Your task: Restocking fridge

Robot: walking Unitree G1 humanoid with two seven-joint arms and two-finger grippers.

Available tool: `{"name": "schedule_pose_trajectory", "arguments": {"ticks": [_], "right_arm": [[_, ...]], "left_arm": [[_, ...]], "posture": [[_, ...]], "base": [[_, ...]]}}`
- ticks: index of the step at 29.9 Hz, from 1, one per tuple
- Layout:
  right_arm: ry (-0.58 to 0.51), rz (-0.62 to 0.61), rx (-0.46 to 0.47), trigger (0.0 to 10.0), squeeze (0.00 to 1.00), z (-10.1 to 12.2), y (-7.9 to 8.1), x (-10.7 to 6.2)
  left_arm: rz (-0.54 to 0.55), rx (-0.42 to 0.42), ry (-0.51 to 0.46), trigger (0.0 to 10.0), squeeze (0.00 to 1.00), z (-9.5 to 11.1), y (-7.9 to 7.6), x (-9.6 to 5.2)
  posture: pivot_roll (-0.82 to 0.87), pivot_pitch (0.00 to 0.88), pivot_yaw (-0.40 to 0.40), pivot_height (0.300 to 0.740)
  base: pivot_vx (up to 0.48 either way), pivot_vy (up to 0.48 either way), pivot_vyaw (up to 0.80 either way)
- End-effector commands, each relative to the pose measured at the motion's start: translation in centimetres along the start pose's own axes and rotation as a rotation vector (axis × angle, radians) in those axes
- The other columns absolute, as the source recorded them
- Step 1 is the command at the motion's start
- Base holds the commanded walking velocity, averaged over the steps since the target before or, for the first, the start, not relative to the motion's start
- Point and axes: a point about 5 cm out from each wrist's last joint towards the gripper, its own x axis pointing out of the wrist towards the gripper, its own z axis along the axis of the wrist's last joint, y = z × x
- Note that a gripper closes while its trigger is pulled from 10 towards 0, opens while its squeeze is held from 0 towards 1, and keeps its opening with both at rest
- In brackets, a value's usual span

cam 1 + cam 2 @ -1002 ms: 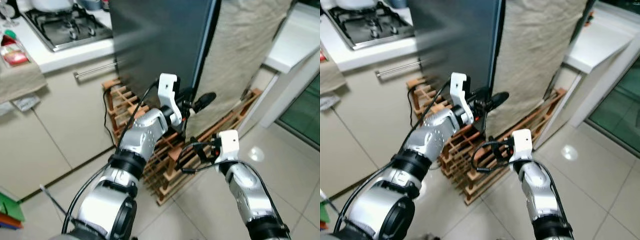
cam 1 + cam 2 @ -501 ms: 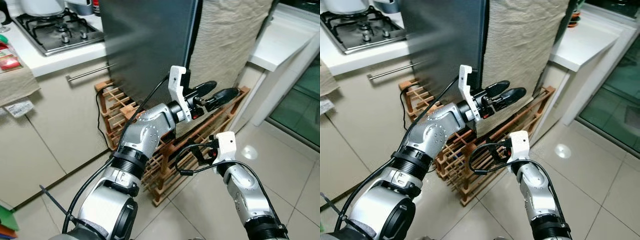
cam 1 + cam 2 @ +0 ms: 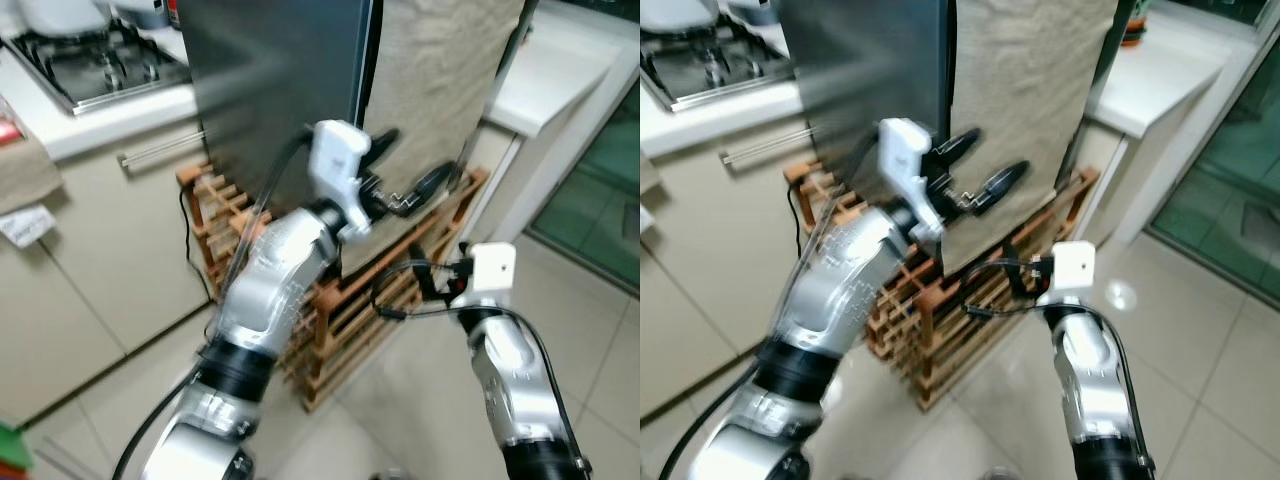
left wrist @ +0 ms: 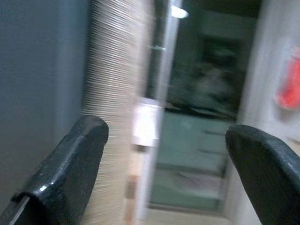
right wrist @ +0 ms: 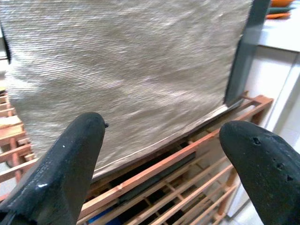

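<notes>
Dark grey metal, the fridge (image 3: 280, 90) stands shut beside the kitchen counter (image 3: 90, 125), which carries a gas hob (image 3: 100, 60). A beige woven cloth (image 3: 440, 90) hangs down the fridge's side face, and a wooden wine rack (image 3: 340, 310) sits on the tiled floor (image 3: 590, 330) at its foot.

Left gripper (image 3: 410, 170): raised at the front corner of the fridge, where the door edge meets the cloth. Its jaws are spread wide with nothing between them, and whether either fingertip touches the door cannot be told through the blur.

Right gripper (image 5: 164, 154): held lower, above the rack and facing the cloth. Its jaws are likewise spread and empty.

Progress, as judged: the task is at its opening stage. The door is not yet open, no goods for restocking are held by either arm, and none can be made out near the fridge. What remains is the whole job: catch the door edge, swing it open, fetch the items, shelve them and close up.
</notes>
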Motion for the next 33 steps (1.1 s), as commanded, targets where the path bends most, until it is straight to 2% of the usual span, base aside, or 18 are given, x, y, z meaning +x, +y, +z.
{"name": "schedule_pose_trajectory", "arguments": {"ticks": [1, 3, 8, 9, 11, 12, 13, 14, 17, 21, 23, 27, 31, 33], "right_arm": [[-0.011, -0.011, -0.001, 10.0, 0.00, 0.1, -0.1, 0.1], [0.008, -0.014, -0.001, 10.0, 0.00, -0.3, -0.1, 0.2], [0.019, -0.011, -0.003, 10.0, 0.00, -0.5, 0.1, 0.3], [0.021, -0.014, -0.003, 10.0, 0.00, -0.5, 0.1, 0.3], [0.024, -0.025, -0.003, 10.0, 0.00, -0.6, -0.1, 0.3], [0.024, -0.025, -0.003, 10.0, 0.00, -0.6, -0.1, 0.3], [0.023, -0.038, -0.005, 10.0, 0.00, -0.6, -0.3, 0.3], [0.019, -0.048, -0.010, 10.0, 0.00, -0.6, -0.5, 0.3], [0.001, -0.083, -0.008, 10.0, 0.00, -0.4, -0.9, 0.5], [-0.011, -0.086, -0.027, 10.0, 0.00, 0.0, -1.1, 0.7], [-0.015, -0.082, -0.033, 10.0, 0.00, 0.1, -1.1, 0.8], [-0.018, -0.081, -0.036, 10.0, 0.00, 0.2, -1.2, 0.8], [-0.022, -0.075, -0.039, 10.0, 0.00, 0.2, -1.2, 0.9], [-0.017, -0.071, -0.042, 10.0, 0.00, 0.1, -1.0, 0.9]], "left_arm": [[0.008, 0.012, -0.001, 10.0, 0.00, 0.3, -0.5, -0.3], [0.058, 0.041, 0.016, 10.0, 0.00, 0.0, 0.0, -1.1], [0.326, 0.084, 0.124, 10.0, 0.00, -2.4, 3.5, -3.9], [0.365, 0.062, 0.143, 10.0, 0.00, -2.8, 4.0, -4.4], [0.441, 0.097, 0.197, 10.0, 0.00, -3.7, 4.7, -5.4], [0.441, 0.097, 0.197, 10.0, 0.00, -3.7, 4.7, -5.4], [0.537, 0.142, 0.258, 10.0, 0.00, -4.9, 5.6, -6.5], [0.596, 0.141, 0.287, 10.0, 0.00, -5.4, 6.2, -7.1], [0.681, 0.166, 0.328, 10.0, 0.00, -6.3, 7.2, -8.2], [0.746, 0.191, 0.370, 10.0, 0.00, -7.0, 8.1, -9.2], [0.758, 0.174, 0.351, 10.0, 0.00, -6.9, 8.2, -9.3], [0.730, 0.153, 0.310, 10.0, 0.00, -6.5, 8.0, -8.9], [0.703, 0.185, 0.315, 10.0, 0.00, -6.5, 7.7, -8.3], [0.688, 0.195, 0.317, 10.0, 0.00, -6.6, 7.5, -7.8]], "posture": [[-0.07, 0.000, 0.004, 0.735], [-0.06, 0.000, 0.000, 0.735], [-0.05, 0.000, -0.003, 0.735], [-0.04, 0.000, -0.006, 0.735], [-0.04, 0.000, -0.006, 0.735], [-0.04, 0.000, -0.006, 0.735], [-0.04, 0.000, -0.008, 0.735], [-0.04, 0.000, -0.008, 0.735], [-0.05, 0.000, -0.008, 0.735], [-0.05, 0.000, -0.008, 0.735], [-0.06, 0.000, -0.011, 0.735], [-0.05, 0.000, -0.013, 0.735], [-0.05, 0.000, -0.017, 0.735], [-0.05, 0.000, -0.017, 0.735]], "base": [[0.000, 0.000, -0.52], [0.000, 0.000, -0.74], [0.000, 0.000, -0.70], [0.000, 0.000, -0.70], [0.000, 0.000, -0.70], [0.000, 0.000, -0.69], [0.000, 0.000, -0.69], [0.000, 0.000, -0.70], [0.000, 0.000, -0.69], [0.000, 0.000, -0.17], [0.000, 0.000, 0.00], [0.000, 0.423, 0.00], [0.000, 0.476, 0.00], [0.000, 0.000, 0.00]]}}
